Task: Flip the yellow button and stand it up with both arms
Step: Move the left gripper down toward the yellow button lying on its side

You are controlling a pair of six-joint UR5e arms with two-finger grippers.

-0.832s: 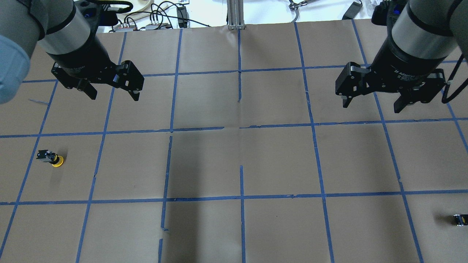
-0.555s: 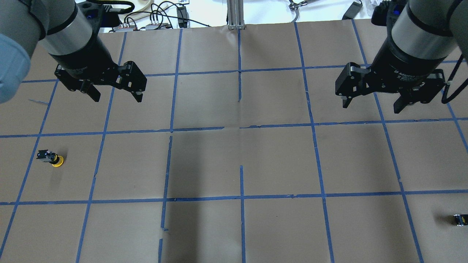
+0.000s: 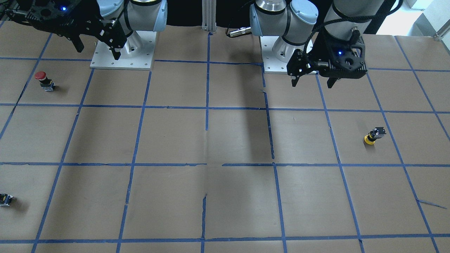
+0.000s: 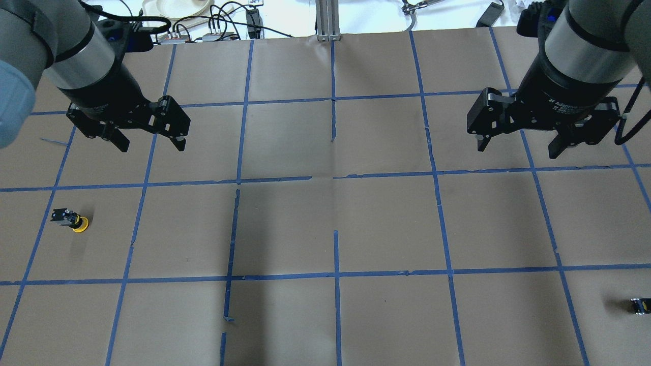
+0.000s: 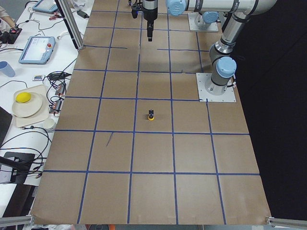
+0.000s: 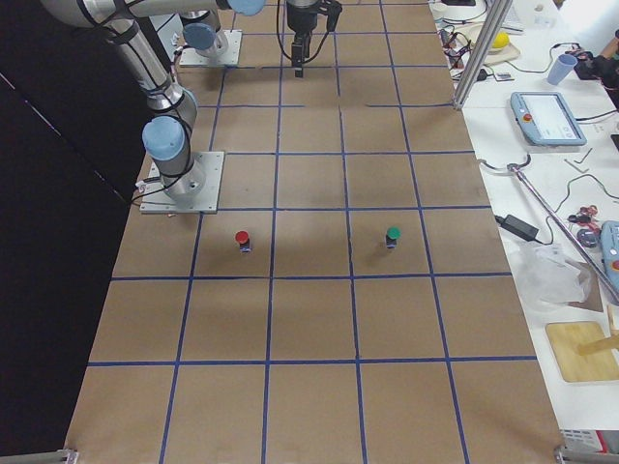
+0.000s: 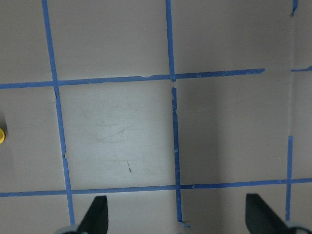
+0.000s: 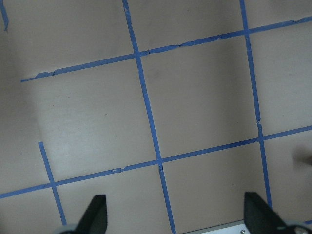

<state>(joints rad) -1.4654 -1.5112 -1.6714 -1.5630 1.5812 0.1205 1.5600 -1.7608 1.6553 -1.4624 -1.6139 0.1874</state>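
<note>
The yellow button (image 4: 74, 220) rests at the table's left on its yellow cap, with the black and silver body pointing up. It also shows in the front view (image 3: 372, 136), in the left side view (image 5: 151, 115), and as a yellow sliver at the left edge of the left wrist view (image 7: 1, 135). My left gripper (image 4: 151, 146) is open and empty, in the air to the far right of the button, well apart from it; it also shows in the front view (image 3: 312, 84). My right gripper (image 4: 518, 149) is open and empty over the table's right side.
A red-capped button (image 3: 41, 80) stands near the right arm's base. A green-capped button (image 6: 392, 235) stands further out. A tiny black-silver part (image 4: 640, 305) lies at the near right edge. Cables and a plate lie beyond the far edge.
My left gripper has moved a little left and lower in the overhead view, closer to the yellow button's square. The right gripper and the button have not moved.
</note>
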